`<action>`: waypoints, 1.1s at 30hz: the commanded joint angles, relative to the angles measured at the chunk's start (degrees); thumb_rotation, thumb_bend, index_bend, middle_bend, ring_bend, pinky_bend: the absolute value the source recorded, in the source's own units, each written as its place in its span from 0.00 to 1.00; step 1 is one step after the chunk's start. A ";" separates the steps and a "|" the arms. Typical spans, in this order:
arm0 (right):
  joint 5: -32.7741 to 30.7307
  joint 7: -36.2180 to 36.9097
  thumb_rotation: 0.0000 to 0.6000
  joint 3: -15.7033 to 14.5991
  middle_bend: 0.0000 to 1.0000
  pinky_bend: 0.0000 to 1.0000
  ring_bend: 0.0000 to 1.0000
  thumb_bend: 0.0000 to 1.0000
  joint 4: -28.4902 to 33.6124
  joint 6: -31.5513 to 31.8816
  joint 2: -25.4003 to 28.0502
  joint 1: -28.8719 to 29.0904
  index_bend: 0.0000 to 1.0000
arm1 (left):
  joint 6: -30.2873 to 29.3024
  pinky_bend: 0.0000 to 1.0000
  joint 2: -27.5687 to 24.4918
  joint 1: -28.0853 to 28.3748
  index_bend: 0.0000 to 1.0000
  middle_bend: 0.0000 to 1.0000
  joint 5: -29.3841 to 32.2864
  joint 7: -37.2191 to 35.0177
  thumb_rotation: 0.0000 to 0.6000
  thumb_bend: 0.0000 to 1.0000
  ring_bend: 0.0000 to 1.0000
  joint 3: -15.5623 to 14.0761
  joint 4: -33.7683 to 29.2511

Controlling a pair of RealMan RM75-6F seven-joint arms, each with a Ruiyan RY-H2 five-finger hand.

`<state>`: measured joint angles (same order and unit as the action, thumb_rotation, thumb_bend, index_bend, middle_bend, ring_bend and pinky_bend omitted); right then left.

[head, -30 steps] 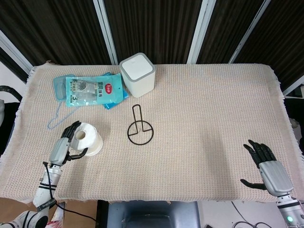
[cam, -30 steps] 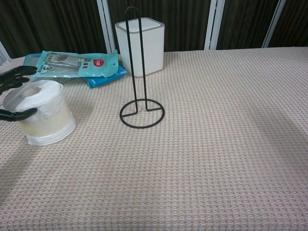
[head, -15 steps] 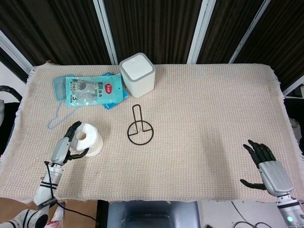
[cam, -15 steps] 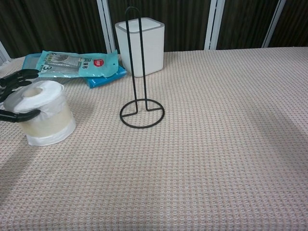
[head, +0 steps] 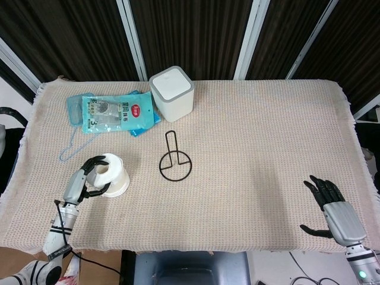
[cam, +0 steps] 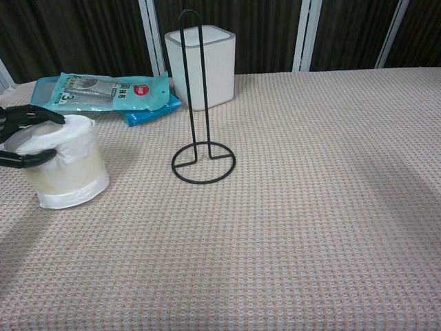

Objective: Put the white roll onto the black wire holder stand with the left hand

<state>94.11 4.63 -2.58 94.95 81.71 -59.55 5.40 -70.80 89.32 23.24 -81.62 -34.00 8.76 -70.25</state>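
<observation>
The white roll [head: 114,176] [cam: 67,169] stands upright on the woven cloth at the front left. My left hand [head: 82,181] [cam: 22,135] grips it from the left: fingers curl over its top rim and the thumb presses its side. The black wire holder stand [head: 175,161] [cam: 200,103] stands upright to the right of the roll, apart from it, nothing on its post. My right hand [head: 332,208] lies at the front right edge of the table, fingers spread and holding nothing; the chest view does not show it.
A white square bin [head: 172,92] [cam: 203,65] stands behind the stand. Blue packets [head: 116,111] [cam: 110,93] lie at the back left. A thin blue wire hanger [head: 70,148] lies on the cloth behind the left hand.
My left hand's fingers have closed in over the top of the roll and the thumb has come against its side. The roll, the stand and the right hand have stayed put.
</observation>
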 commanded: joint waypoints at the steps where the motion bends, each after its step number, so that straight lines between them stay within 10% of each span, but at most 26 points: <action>1: 0.11 0.10 1.00 -0.20 0.00 0.00 0.00 0.13 0.10 -0.36 0.08 0.13 0.00 | -6.24 0.73 -3.28 -0.65 0.35 0.36 -3.54 0.17 1.00 0.54 0.45 1.26 -5.00; 15: 0.91 1.32 1.00 -0.73 0.00 0.00 0.00 0.13 0.43 -0.42 0.86 0.24 0.00 | -16.88 0.75 -11.13 1.76 0.36 0.37 -8.19 14.17 1.00 0.59 0.47 9.97 -23.76; 33: 0.01 6.23 1.00 -0.42 0.00 0.00 0.00 0.13 0.30 -1.16 2.88 0.91 0.00 | -4.68 0.75 -5.90 18.65 0.36 0.37 5.45 28.72 1.00 0.58 0.47 21.20 -35.71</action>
<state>94.26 10.57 -3.02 95.30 80.69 -56.86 6.22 -76.52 82.17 40.49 -77.42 -6.48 29.11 -106.40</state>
